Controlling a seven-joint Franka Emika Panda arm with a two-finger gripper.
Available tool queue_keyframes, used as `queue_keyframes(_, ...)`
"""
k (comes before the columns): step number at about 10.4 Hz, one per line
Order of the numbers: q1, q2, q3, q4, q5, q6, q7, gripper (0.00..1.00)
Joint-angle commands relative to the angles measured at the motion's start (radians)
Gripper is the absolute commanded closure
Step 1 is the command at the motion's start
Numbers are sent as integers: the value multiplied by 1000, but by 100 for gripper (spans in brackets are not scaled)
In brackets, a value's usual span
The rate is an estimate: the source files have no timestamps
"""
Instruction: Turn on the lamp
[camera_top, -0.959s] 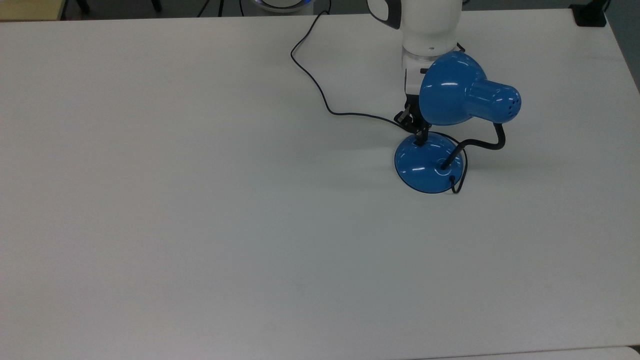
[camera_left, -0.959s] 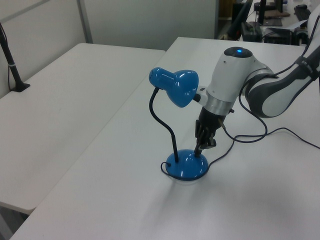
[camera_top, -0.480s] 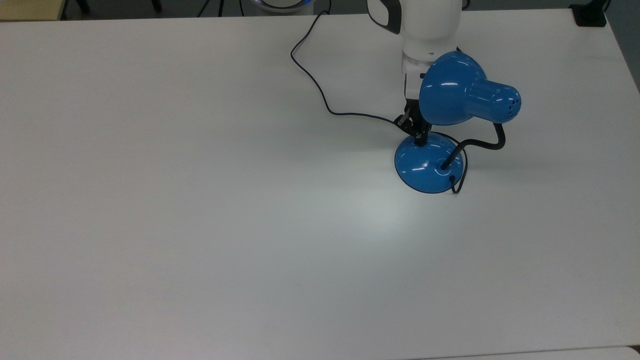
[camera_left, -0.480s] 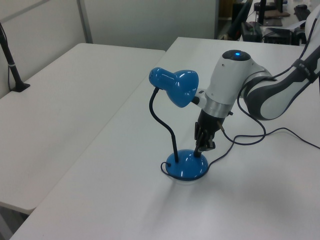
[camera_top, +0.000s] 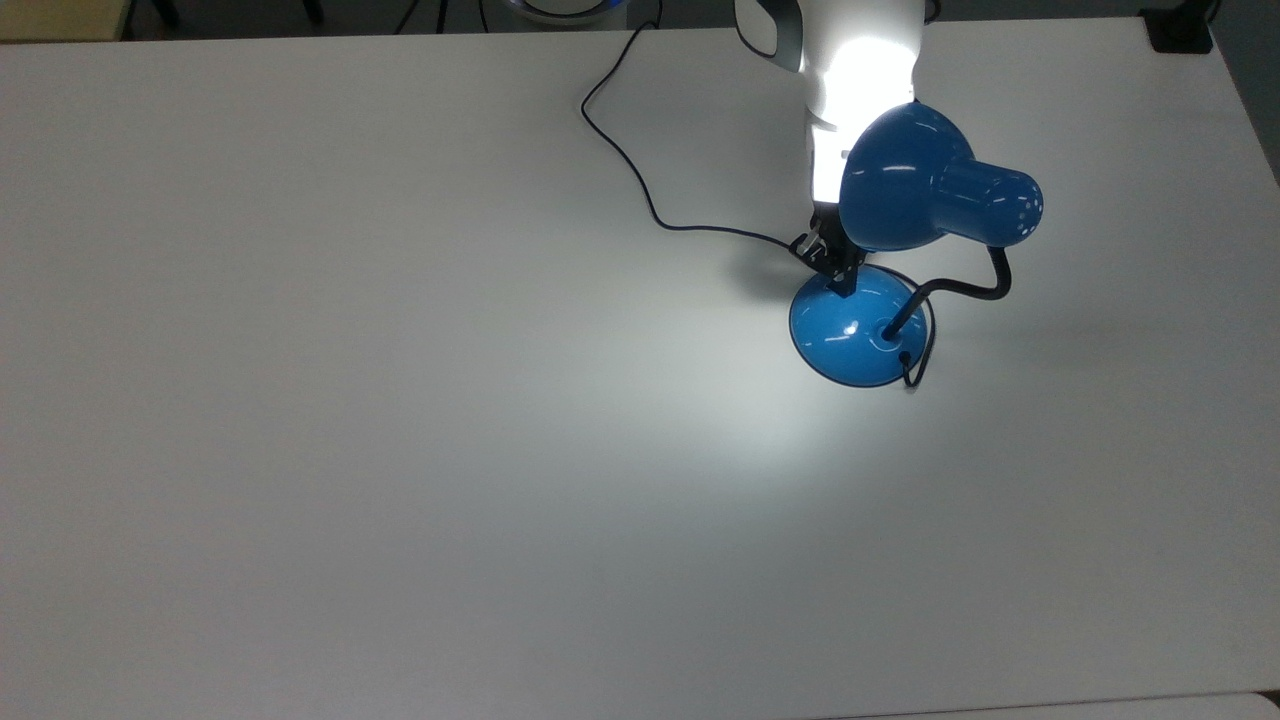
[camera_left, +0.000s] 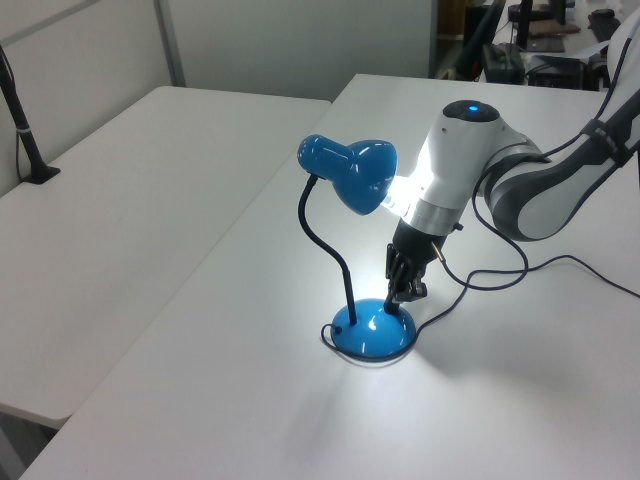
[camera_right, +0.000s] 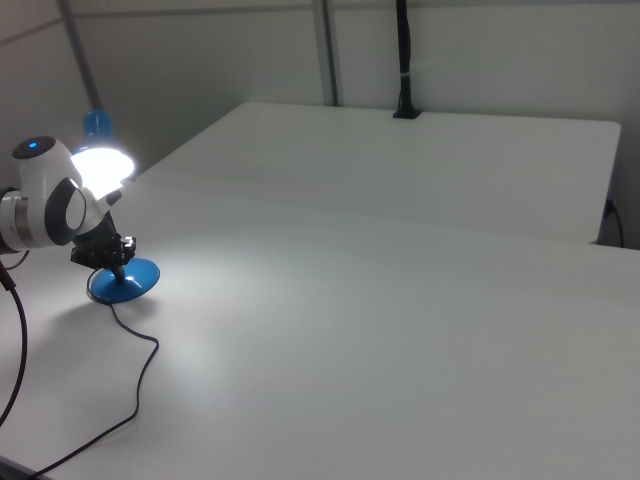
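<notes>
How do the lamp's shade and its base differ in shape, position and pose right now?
The shade is bell-shaped with a narrow neck end, while the base is a low round dome. The shade hangs raised on the black gooseneck and tilts sideways, throwing light onto the arm and the table; the base sits flat on the table. The gripper is at the base, not the shade. Both are glossy blue.

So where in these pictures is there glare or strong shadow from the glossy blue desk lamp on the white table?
In the top view, the glossy blue desk lamp washes out the white robot arm and casts a bright pool on the white table. In the left view, the arm beside the shade glows and the round base carries a highlight. In the right view, the shade's opening is overexposed.
</notes>
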Motion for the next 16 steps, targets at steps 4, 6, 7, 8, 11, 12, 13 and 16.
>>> queue_keyframes(4,-151,-149,2,6,-4,-402,77,100)
queue_keyframes(6,-243,-214,0,10,-4,-531,80,100)
queue_keyframes(7,-292,-247,0,14,-4,-561,82,100)
queue_keyframes(8,-335,-265,0,50,-4,-611,82,100)
queue_keyframes(11,-396,-268,0,243,-1,-849,100,97)
queue_keyframes(12,-398,-272,-1,280,-3,-887,153,91)
queue_keyframes(13,-401,-273,-3,314,-6,-918,199,82)
queue_keyframes(16,-441,-276,-3,392,-9,-981,226,0)
